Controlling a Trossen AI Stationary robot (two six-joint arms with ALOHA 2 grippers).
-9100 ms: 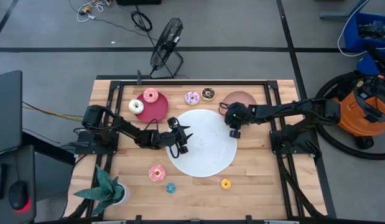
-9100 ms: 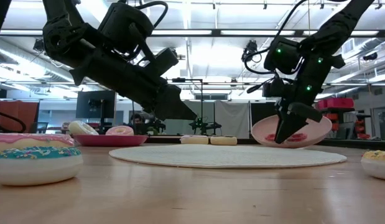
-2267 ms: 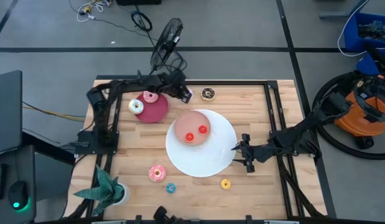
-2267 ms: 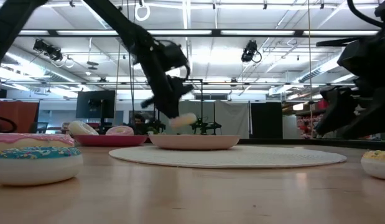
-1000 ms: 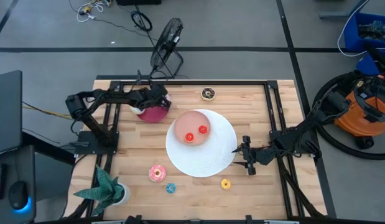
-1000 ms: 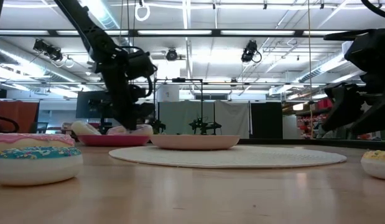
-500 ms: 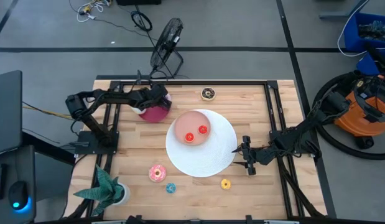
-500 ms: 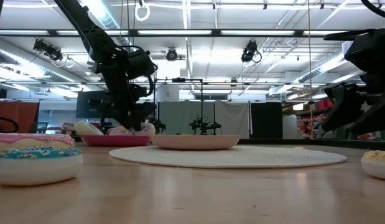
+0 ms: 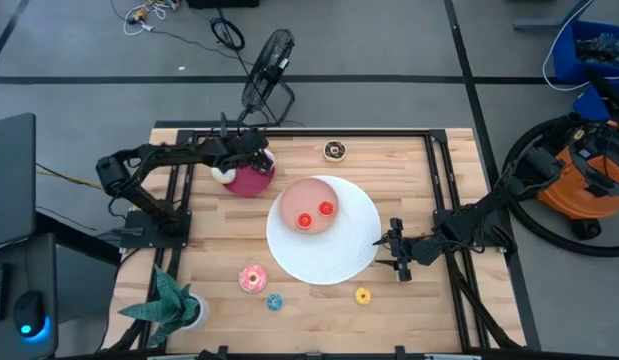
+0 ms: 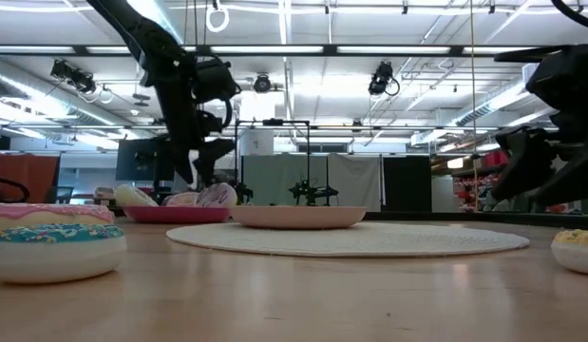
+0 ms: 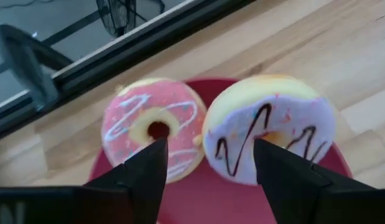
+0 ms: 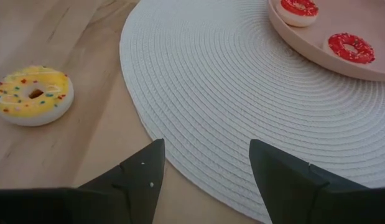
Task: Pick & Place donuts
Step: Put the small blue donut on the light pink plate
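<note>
left gripper [image 11: 208,165] lifted, seemingly clear of purple donut [image 11: 269,127].

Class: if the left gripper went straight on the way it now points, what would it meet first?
Probably the crimson plate between the pink donut and the purple donut; the open left gripper points at that gap, though depth is unclear.

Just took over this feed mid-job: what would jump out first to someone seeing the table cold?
The big white woven disc at mid-table, carrying a salmon-pink plate with two tiny red donuts. Next, the left gripper, open, above the crimson plate at the far left, where a pink frosted donut and a purple frosted donut sit touching. The right gripper waits open beside the disc.
</note>
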